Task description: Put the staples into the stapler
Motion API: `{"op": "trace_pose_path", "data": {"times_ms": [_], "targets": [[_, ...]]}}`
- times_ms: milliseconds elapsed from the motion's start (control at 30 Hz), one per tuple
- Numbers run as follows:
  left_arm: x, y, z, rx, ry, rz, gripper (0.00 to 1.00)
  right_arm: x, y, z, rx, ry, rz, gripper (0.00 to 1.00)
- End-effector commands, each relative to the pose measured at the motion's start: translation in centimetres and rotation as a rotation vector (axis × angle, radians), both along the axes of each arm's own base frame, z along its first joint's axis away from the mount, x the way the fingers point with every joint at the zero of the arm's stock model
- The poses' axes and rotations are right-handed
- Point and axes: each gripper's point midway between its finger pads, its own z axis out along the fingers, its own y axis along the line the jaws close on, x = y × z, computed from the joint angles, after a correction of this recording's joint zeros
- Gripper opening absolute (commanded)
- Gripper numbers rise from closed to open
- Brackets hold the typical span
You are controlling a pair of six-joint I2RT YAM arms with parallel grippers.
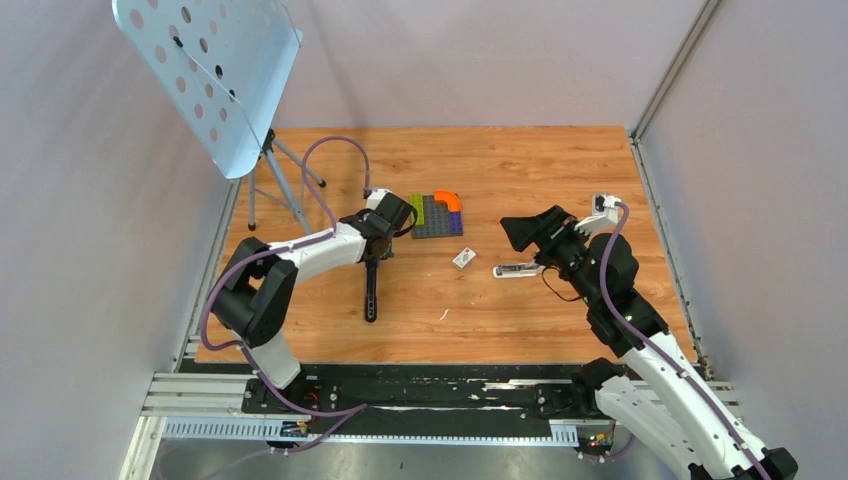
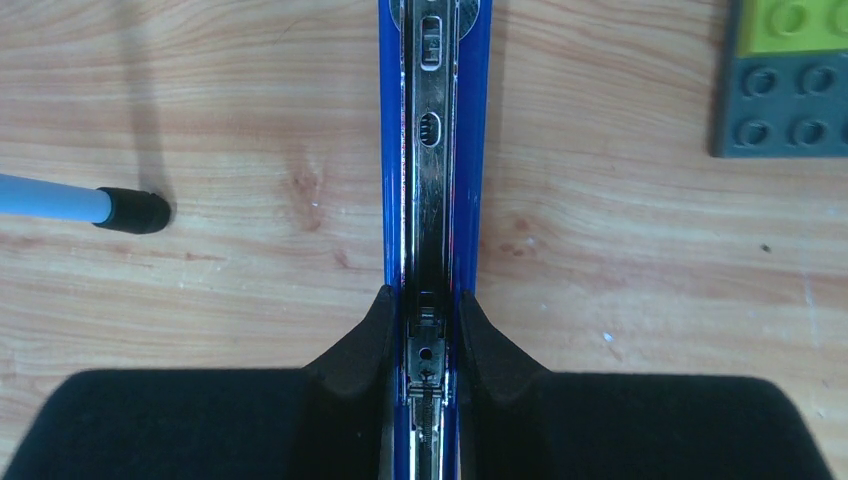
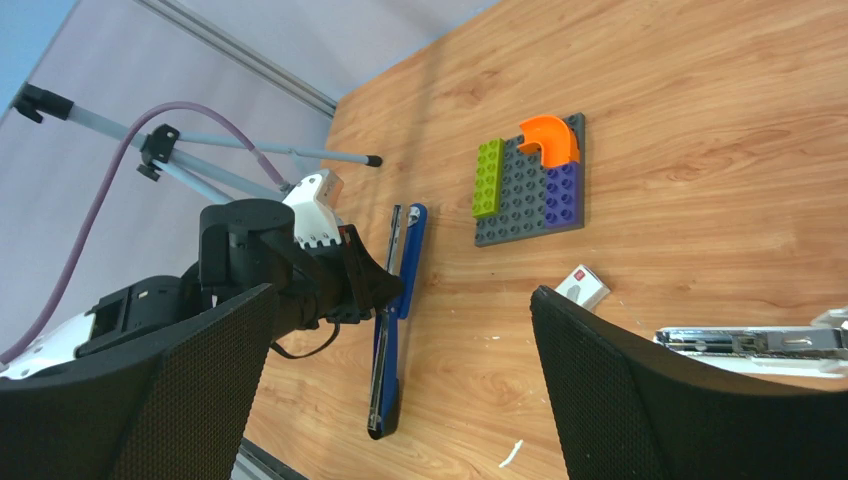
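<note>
Stapler (image 2: 435, 150): slim, blue sides, silver metal channel showing along its length, stretching over wooden table (image 1: 560, 160) from left jaws toward near edge, left of block plate (image 1: 437, 215). Left gripper (image 2: 428, 322) pinching it across blue sides near its middle. Staple box (image 1: 463, 258): tiny, white, lying flat between stapler and right gripper (image 1: 528, 240), touching neither. Right jaws standing spread wide, gripping nothing; silver metal strip (image 1: 515, 270) lying just beside them.

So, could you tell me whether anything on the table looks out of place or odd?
A tiny white sliver lies loose on the table, nearer its front edge than the staple box, touching nothing. It looks like a stray scrap, too small to identify.
</note>
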Motion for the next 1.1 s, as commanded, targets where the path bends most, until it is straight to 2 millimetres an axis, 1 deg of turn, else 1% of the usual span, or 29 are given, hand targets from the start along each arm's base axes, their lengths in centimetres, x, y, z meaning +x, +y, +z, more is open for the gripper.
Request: {"op": "trace_pose_path", "data": {"times_ms": [0,33,133,200,233,300,367,433,500,533,567,700,800,867,933,1067], "targets": [[2.0,0.2,-0.1,-0.042,-0.035,0.072,0.0,-0.5,-0.8,0.9,-0.059,-0.019,-0.02,1.0],[2.0,0.4,-0.4,-0.037,-0.028,0.077,0.0,-0.5,-0.9,0.9,-0.06,-0.022,-0.027,1.0],[1.7,0.7,-1.2,-0.034,-0.002,0.078,0.11,-0.5,-1.4,1.2,-0.06,-0.035,-0.049,1.0],[1.5,0.8,-1.3,-0.034,0.005,0.078,0.17,-0.5,-1.5,1.4,-0.067,-0.042,-0.054,1.0],[1.4,0.8,-1.2,-0.037,0.006,0.075,0.23,-0.5,-1.6,1.4,-0.072,-0.044,-0.054,1.0],[1.3,0.9,-0.5,-0.041,0.001,0.071,0.37,-0.5,-1.7,1.3,-0.08,-0.039,-0.058,1.0],[1.4,0.7,0.7,-0.051,-0.015,0.058,0.51,-0.5,-1.7,1.2,-0.083,-0.035,-0.057,1.0],[1.4,0.0,2.0,-0.081,-0.025,0.009,0.59,-0.6,-1.6,0.9,-0.087,-0.031,-0.053,1.0],[1.4,-1.0,3.6,-0.116,-0.038,-0.05,0.62,-0.6,-1.7,0.8,-0.088,-0.027,-0.053,0.99],[1.5,-1.7,4.3,-0.133,-0.047,-0.083,0.63,-0.6,-1.6,0.6,-0.091,-0.025,-0.051,0.99],[1.5,-2.7,4.9,-0.16,-0.058,-0.13,0.64,-0.7,-1.7,0.6,-0.094,-0.026,-0.051,0.99],[0.8,-8.0,7.4,-0.236,-0.117,-0.338,0.64,-0.8,-2.0,0.7,-0.123,-0.038,-0.055,0.99],[0.2,-11.5,8.3,-0.28,-0.142,-0.467,0.65,-1.0,-2.4,0.7,-0.15,-0.053,-0.064,0.99],[-0.2,-13.6,8.4,-0.313,-0.144,-0.541,0.66,-1.1,-2.6,1.0,-0.158,-0.07,-0.067,0.99],[-0.5,-15.5,8.0,-0.329,-0.139,-0.608,0.67,-1.4,-2.9,1.2,-0.169,-0.081,-0.072,0.99],[-0.9,-18.5,6.3,-0.28,-0.115,-0.699,0.69,-1.9,-4.0,1.3,-0.191,-0.09,-0.107,0.99]]}}
